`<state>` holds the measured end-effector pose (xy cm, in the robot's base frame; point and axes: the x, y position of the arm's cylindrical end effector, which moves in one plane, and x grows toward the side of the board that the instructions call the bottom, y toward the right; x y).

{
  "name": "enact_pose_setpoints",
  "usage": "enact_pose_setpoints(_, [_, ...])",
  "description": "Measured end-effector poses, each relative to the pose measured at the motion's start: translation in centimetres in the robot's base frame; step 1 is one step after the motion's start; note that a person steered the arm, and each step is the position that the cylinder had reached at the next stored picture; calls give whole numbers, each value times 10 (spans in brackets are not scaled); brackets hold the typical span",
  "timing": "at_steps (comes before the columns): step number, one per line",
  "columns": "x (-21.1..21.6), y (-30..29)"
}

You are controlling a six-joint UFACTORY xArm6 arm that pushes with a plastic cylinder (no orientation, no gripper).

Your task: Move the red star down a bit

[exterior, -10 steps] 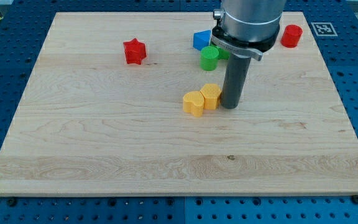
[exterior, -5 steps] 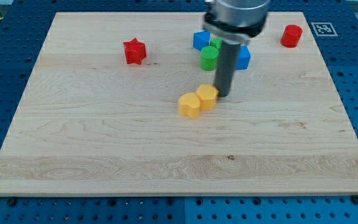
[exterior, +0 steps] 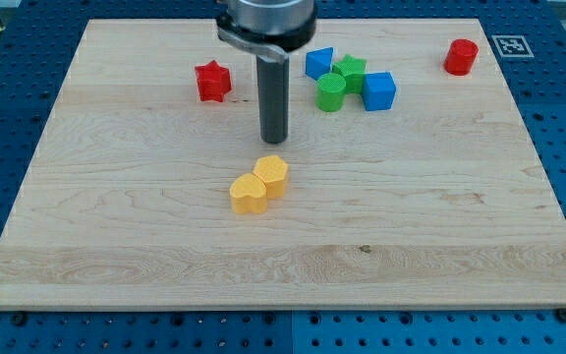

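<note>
Board (exterior: 116, 246): pale wood, visible grain, lying on blue perforated bench. Rig has no jaws, only a smooth dark rod; my tip (exterior: 274, 141) rests on bare wood, just above the yellow pair, clear of all blocks. Red star (exterior: 211, 81), matte plastic, sits upper left, to the view's left of rod, apart from it. Yellow hexagon (exterior: 272, 176) touches yellow heart (exterior: 248, 194). Upper right cluster: blue wedge-like block (exterior: 318, 62), green cylinder (exterior: 331, 91), green star (exterior: 351, 71), blue cube (exterior: 378, 90). Red cylinder (exterior: 461, 56) alone, far right

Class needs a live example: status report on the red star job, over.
My tip right of red star, lower, apart. Star untouched near view's top. Path down clear.
</note>
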<state>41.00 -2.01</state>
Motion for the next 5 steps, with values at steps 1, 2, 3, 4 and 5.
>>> enact_pose_setpoints(1, [-39,-1])
enact_pose_setpoints(2, [-79,-1])
enact_pose_setpoints(3, [-101,-4])
enact_pose_setpoints(4, [-106,-49])
enact_pose_setpoints(5, [-112,-95])
